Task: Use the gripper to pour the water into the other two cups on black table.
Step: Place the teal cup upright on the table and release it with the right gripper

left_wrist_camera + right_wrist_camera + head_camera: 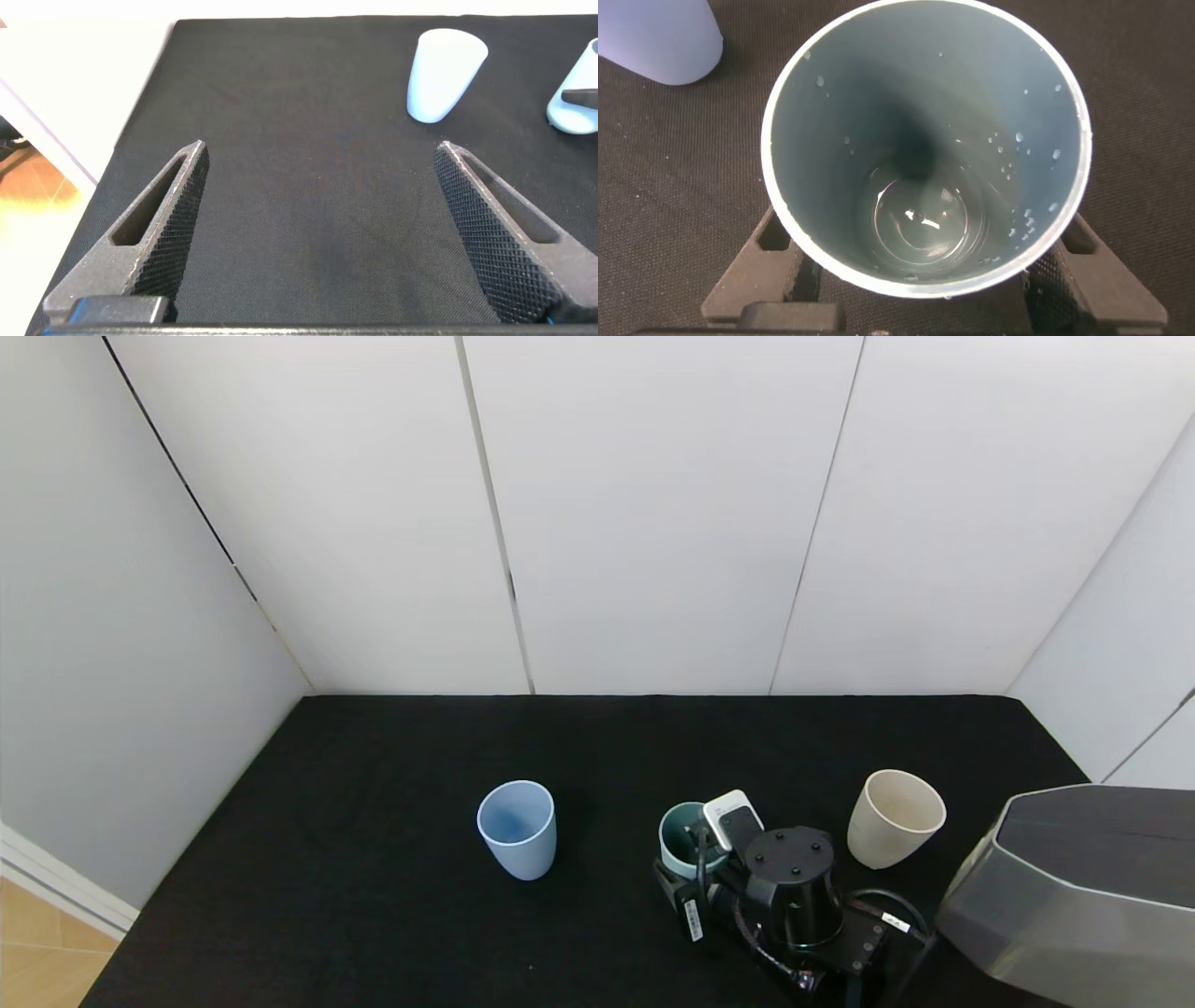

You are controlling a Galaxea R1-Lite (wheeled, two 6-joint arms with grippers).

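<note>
We are seeing the right hand (pixel 693 859) clenching the teal cup (pixel 680 836) holding water (pixel 926 219) on the black counter (pixel 373 859), between the blue cup (pixel 517 828) and cream cup (pixel 894 819); the left hand (pixel 322 233) is hanging released.

Wide bare black table (pixel 373 859) left of pale blue cup (pixel 516 828), cream-white cup (pixel 894 818) crowding right arm

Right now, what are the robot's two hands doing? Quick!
Left gripper: open, holding nothing, above the black table.
Right gripper: shut on the teal cup, a little water inside.
</note>
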